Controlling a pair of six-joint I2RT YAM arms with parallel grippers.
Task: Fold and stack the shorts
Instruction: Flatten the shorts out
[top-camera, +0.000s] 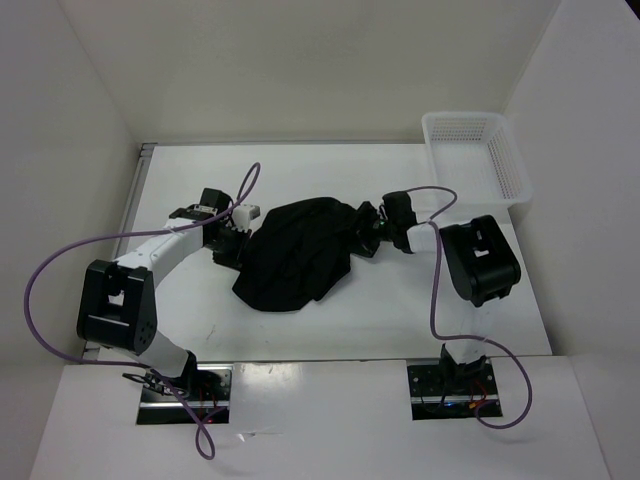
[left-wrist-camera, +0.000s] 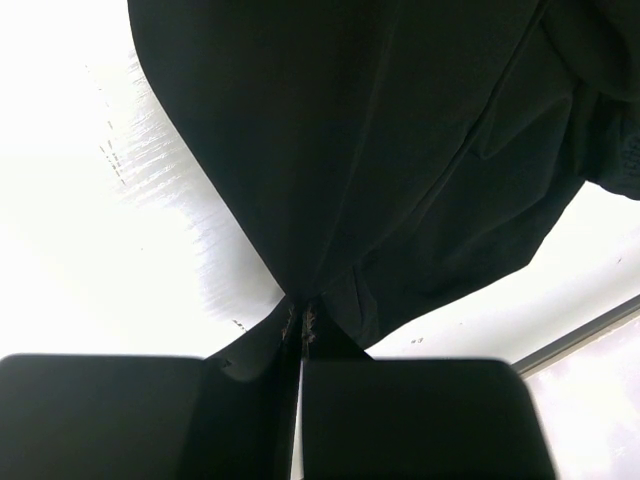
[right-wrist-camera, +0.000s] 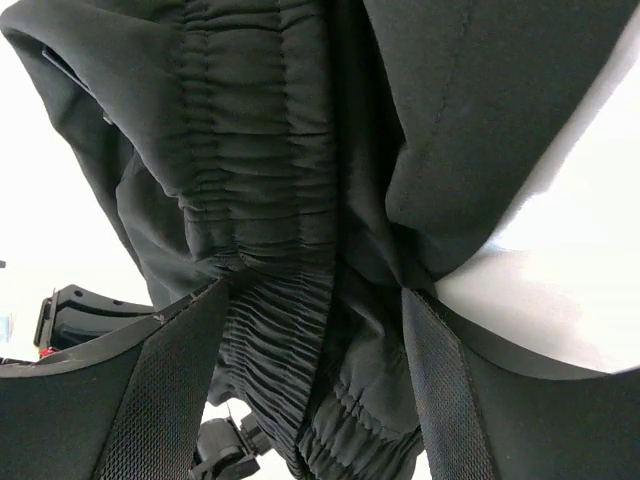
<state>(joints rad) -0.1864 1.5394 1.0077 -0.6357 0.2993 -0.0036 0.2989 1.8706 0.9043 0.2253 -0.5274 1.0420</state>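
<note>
Quick pass, left first: my left claw (top-camera: 236, 232) is clamped on the left edge of the shorts (top-camera: 295, 255). Only its wrist view shows the pinch: thin black cloth squeezed between closed fingers (left-wrist-camera: 420, 420). Overhead, the shorts lie crumpled on the table (top-camera: 400, 315), spanning between both claws. My right claw (top-camera: 368, 230) stands wide; its wrist view shows the gathered waistband (right-wrist-camera: 270, 200) bunched between the fingers, held. The mesh basket (top-camera: 520, 180) sits at the far right corner, well apart. From above, cloth hides my fingertips.
</note>
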